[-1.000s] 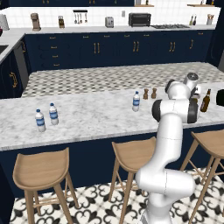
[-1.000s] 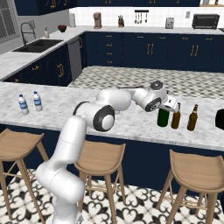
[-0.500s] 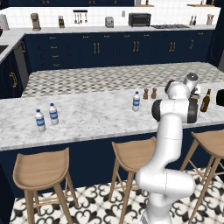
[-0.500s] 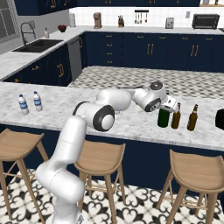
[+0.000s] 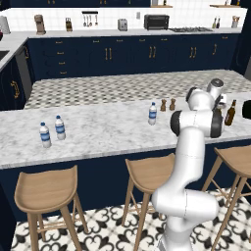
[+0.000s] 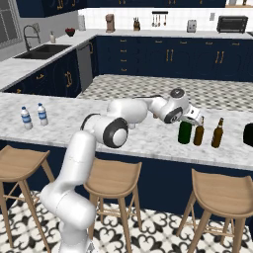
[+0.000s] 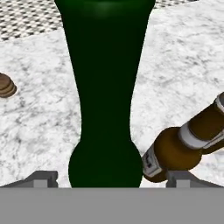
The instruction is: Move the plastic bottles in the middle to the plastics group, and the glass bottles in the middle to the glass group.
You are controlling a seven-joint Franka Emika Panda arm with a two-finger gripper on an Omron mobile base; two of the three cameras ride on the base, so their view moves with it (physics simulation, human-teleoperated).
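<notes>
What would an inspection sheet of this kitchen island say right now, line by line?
Surface: white marble island counter.
Job's things: green wine bottle upright beside two brown beer bottles; two water bottles grouped far left; a single water bottle mid-counter.
Clutter: two small brown shakers; a dark object at the right edge, cut off.
Grippers: gripper open, its fingertips either side of the green bottle's neck, not clamped.
Cables: nothing seen.
Surroundings: wooden stools, navy cabinets, patterned floor tiles.
</notes>
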